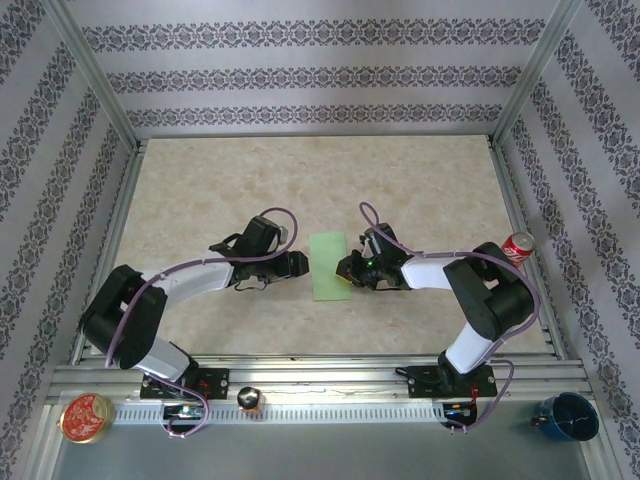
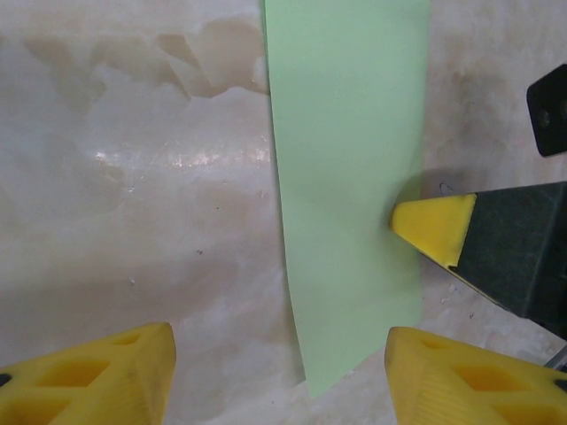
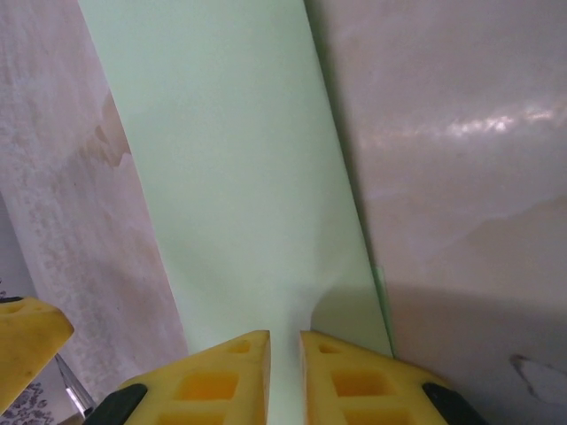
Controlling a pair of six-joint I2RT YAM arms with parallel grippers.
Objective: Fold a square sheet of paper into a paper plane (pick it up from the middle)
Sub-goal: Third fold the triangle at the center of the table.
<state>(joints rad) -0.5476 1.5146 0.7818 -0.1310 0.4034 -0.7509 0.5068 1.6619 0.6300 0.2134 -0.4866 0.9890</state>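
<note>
The square sheet of paper [image 1: 327, 265] is pale green and lies flat on the marble tabletop as a narrow upright rectangle, midway between both arms. In the right wrist view a thin second edge peeks out along the paper [image 3: 239, 177]. My right gripper [image 3: 284, 336] has its yellow fingers almost together, a thin slit between them, tips on the sheet's right edge. From the top its place is [image 1: 347, 268]. My left gripper [image 2: 279, 381] stands open just left of the sheet [image 2: 350, 177], its fingers wide either side of the near corner, not touching it. Its top-view spot is [image 1: 300, 264].
A red soda can [image 1: 518, 247] stands by the right frame post. On the near rail sit a red round tin [image 1: 86, 417], a small round object [image 1: 249, 398] and a blue cup [image 1: 566, 415]. Aluminium rails [image 1: 300, 372] border the tabletop.
</note>
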